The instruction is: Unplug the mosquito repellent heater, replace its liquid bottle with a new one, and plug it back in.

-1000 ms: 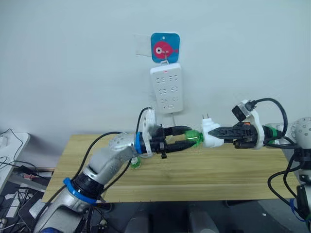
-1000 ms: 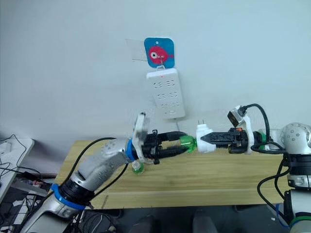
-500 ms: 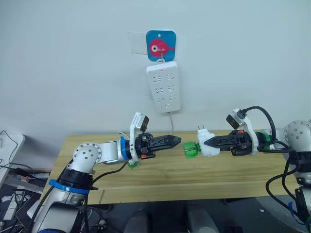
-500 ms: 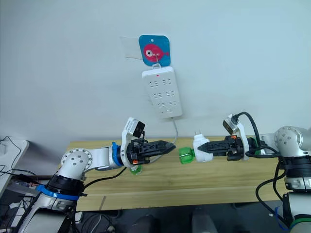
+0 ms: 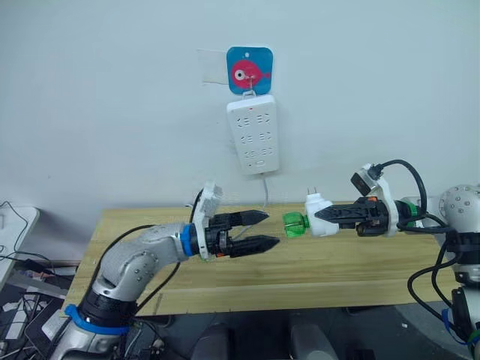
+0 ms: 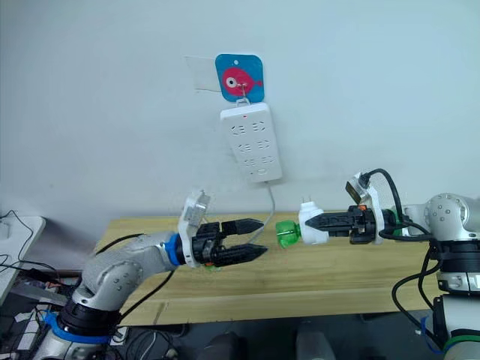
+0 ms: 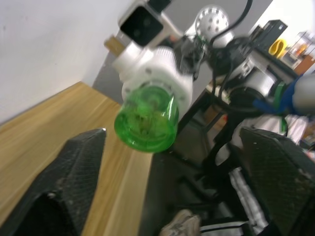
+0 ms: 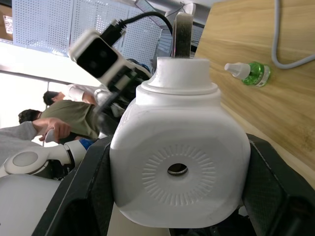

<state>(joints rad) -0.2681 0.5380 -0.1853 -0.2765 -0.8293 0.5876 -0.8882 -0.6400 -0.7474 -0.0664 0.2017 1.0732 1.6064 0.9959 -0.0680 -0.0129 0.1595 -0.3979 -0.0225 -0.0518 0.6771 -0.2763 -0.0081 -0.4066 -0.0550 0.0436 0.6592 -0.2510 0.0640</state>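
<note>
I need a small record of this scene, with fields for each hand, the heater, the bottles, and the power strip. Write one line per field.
left hand: open, holds nothing, fingers aimed at the green bottle
right hand: shut on the mosquito repellent heater
mosquito repellent heater: unplugged, held in the air above the table, prongs upward
green bottle: still attached to the heater, facing the left hand
second bottle: green with white cap, stands on the table
power strip: white, hangs on the wall under a blue fish hook
</note>
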